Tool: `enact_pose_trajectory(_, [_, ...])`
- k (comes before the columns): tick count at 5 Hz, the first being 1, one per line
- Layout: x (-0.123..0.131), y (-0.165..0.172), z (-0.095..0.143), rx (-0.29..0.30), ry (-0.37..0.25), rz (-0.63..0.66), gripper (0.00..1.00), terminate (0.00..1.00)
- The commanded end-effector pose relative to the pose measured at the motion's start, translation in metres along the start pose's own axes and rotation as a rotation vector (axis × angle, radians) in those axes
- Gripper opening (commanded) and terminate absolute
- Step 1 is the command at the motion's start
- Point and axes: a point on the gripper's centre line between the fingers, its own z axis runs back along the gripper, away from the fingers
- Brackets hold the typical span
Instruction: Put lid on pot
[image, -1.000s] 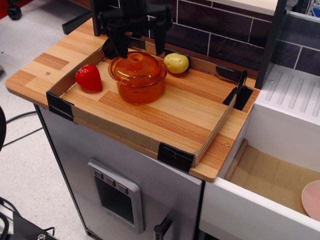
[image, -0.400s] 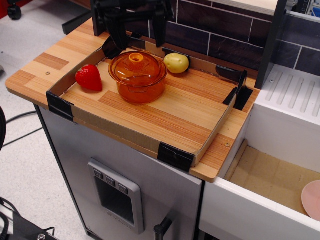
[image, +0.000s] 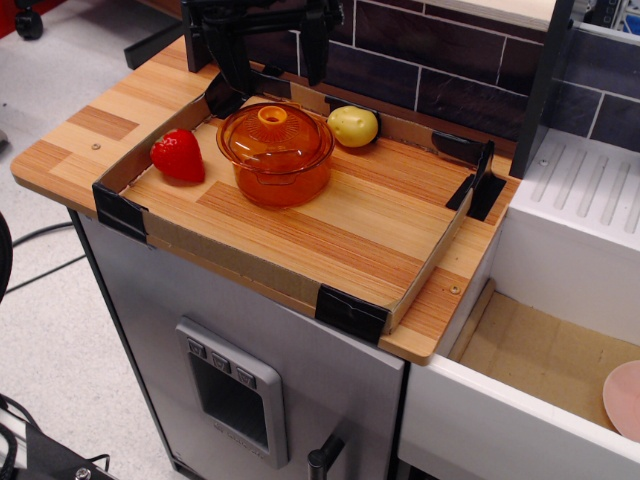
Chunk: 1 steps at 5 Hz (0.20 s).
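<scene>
The orange translucent pot (image: 277, 178) stands on the wooden board inside the cardboard tray. The orange domed lid (image: 274, 135) sits level on the pot's rim, its ring knob at the centre. My black gripper (image: 274, 62) hangs above and behind the pot, open and empty. Its two fingers (image: 238, 65) stand wide apart, clear of the lid.
A red strawberry (image: 178, 155) lies left of the pot. A yellow potato (image: 353, 126) lies to its back right. The cardboard tray wall (image: 240, 264) with black taped corners rings the board. A white sink (image: 560, 330) with a pink plate (image: 626, 398) is at the right.
My gripper has risen straight up from around the lid and now stands above it. The lid stays on the pot.
</scene>
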Motion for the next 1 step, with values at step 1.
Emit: enact_pose_trajectory(1, [0.0028,-0.0014,0.0203,-0.013,-0.059,-0.014,1.00,1.00])
